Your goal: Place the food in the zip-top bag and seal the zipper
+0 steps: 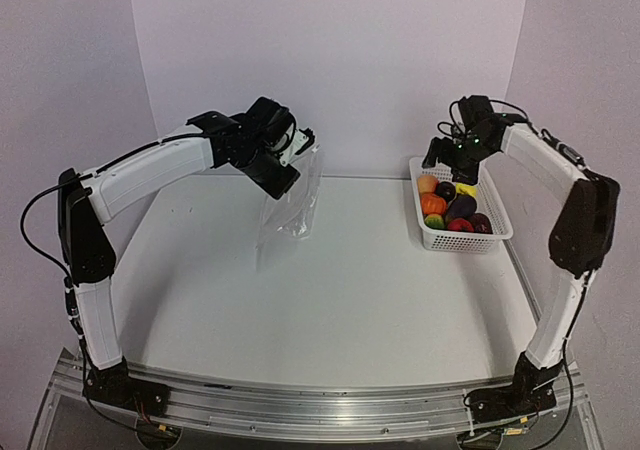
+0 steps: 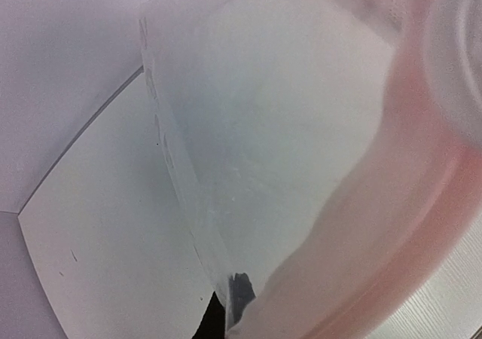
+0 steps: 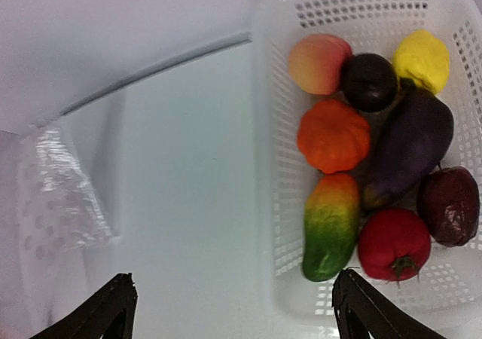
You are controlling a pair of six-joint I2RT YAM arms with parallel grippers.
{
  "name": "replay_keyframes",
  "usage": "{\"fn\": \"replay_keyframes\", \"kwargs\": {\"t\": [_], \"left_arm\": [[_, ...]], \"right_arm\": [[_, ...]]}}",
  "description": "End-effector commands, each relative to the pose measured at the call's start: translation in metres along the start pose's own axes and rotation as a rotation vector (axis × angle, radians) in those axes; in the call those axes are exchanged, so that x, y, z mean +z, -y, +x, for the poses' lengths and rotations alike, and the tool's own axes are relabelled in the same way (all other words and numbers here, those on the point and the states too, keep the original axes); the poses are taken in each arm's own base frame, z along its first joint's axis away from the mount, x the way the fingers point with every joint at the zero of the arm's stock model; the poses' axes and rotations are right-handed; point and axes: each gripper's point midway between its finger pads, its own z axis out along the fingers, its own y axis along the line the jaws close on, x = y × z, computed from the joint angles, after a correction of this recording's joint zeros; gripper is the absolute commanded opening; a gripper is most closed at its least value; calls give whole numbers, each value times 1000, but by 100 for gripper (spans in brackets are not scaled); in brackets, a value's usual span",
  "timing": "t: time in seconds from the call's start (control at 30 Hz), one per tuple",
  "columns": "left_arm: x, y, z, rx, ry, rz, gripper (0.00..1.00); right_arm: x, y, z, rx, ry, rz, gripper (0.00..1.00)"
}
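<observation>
- Left gripper [image 1: 300,146] is raised above the table [image 1: 340,300], back-left of centre. It is clamped on the top corner of the zip-top bag [image 1: 288,205]. The jaws themselves are hard to see, but the bag hangs from them.
- The bag hangs tilted, with its lower edge down on the table. It is empty and well apart from the basket [image 1: 497,238].
- The left wrist view is mostly blurred bag film [image 2: 248,128] up close, with a pinkish out-of-focus smear on the right. I can't pick out the zipper there.
- Right gripper [image 3: 237,320] is spread wide and holds nothing. It hovers over the basket's far-left end, clear of the contents.
- All the food is in the white perforated basket at back-right.
- Far row: peach [image 3: 319,62], dark plum [image 3: 368,81], yellow piece [image 3: 421,59].
- Middle: orange pumpkin [image 3: 334,135], with the purple eggplant [image 3: 410,147] lying diagonally beside it.
- Near row: green-orange mango [image 3: 331,226], red tomato [image 3: 394,242], dark red piece [image 3: 449,206].
- The pieces are packed touching each other.
- The dotted bag also shows at the left edge of the right wrist view.
</observation>
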Motion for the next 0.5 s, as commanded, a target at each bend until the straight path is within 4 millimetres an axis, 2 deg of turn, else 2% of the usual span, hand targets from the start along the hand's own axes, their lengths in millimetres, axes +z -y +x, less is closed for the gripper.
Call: {"fn": "replay_keyframes", "kwargs": {"t": [0.0, 0.2, 0.33, 0.47], "left_arm": [[-7, -1, -24, 16, 71, -9, 0], [-2, 0, -24, 12, 66, -6, 0], [2, 1, -23, 15, 58, -6, 0], [3, 1, -23, 14, 54, -7, 0]], "right_arm": [[38, 49, 7, -83, -118, 209, 89], [84, 72, -6, -112, -155, 225, 89], [113, 74, -6, -145, -185, 191, 89], [142, 86, -2, -188, -208, 214, 87]]}}
